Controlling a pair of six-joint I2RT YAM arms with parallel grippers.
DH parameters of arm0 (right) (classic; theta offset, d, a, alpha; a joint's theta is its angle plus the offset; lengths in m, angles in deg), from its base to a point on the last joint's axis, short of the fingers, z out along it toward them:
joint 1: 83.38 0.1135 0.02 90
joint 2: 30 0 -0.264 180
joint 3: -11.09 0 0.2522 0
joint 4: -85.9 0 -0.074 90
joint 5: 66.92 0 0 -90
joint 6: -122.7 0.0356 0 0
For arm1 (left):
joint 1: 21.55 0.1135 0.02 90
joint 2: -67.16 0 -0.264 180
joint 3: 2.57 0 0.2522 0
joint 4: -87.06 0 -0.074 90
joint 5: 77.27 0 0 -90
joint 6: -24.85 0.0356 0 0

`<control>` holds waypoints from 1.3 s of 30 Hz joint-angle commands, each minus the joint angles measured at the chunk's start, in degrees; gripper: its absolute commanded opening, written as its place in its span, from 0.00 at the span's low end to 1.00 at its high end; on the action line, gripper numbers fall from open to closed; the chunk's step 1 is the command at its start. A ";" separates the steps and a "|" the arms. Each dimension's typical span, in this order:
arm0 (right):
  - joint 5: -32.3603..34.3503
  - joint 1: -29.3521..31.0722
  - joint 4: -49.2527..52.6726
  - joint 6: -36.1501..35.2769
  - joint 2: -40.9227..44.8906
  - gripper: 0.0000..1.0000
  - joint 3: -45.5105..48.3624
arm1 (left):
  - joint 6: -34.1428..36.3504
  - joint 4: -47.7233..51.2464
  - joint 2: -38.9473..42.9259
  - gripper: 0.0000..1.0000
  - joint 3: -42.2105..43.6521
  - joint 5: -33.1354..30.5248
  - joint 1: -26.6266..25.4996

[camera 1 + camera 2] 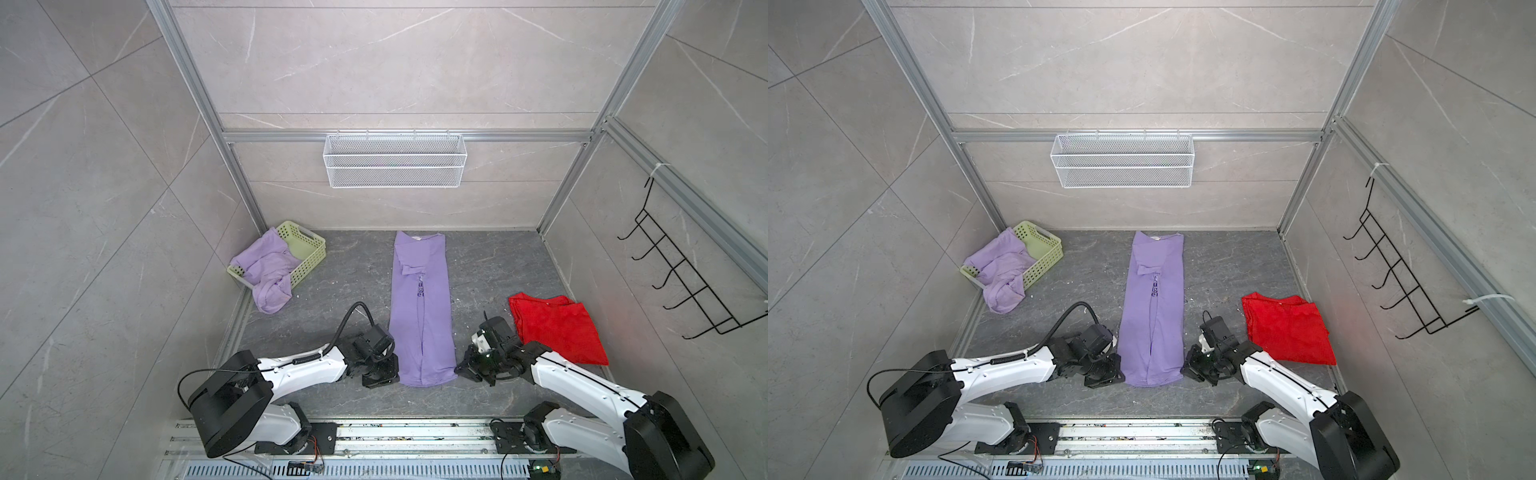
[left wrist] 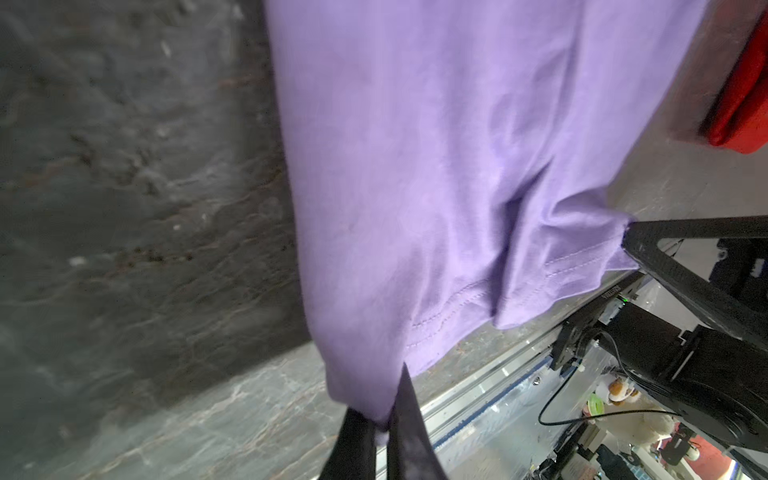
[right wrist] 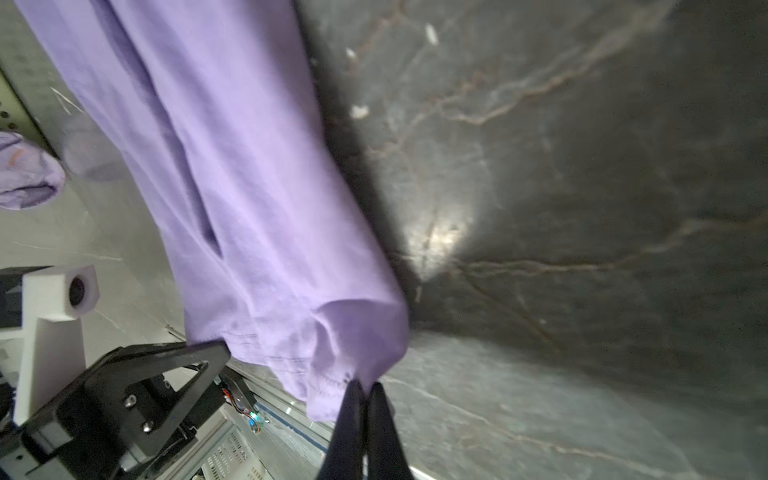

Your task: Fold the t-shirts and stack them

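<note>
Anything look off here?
Crumpled lilac t-shirt spills out of the pale green plastic basket onto the dark table. Red cloth sits at right, unlike the lilac tees. Left gripper and right gripper pinch the long folded lilac t-shirt hem.

Top views are bright and even, the light soft from overhead and the shadows faint; frame posts (image 1: pixel 197 83) splay outward toward the edges, and the red cloth (image 1: pixel 557 328) glows oversaturated. Wrist views are dimmer and smeared. The dark tabletop (image 2: pixel 124 187) is blurred, a white glare patch sits on it in the right wrist view, and a heavy shadow lies beside the lilac t-shirt (image 3: pixel 249 187).
</note>
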 commanded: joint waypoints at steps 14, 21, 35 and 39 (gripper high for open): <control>15.09 2.27 -0.30 0.64 -12.73 0.01 -21.30 | 16.12 7.30 -5.64 0.00 -21.77 6.00 13.75; 18.70 -1.16 2.83 -4.57 -30.69 0.00 -38.85 | 21.17 8.09 -21.48 0.00 -35.63 10.06 19.68; 12.09 -10.71 -1.31 -4.66 -50.98 0.01 -53.75 | 23.07 11.98 -45.16 0.00 -59.90 13.86 27.26; 11.86 -11.78 -0.75 -4.66 -53.83 0.01 -56.87 | 22.16 11.40 -47.77 0.00 -61.59 14.00 28.60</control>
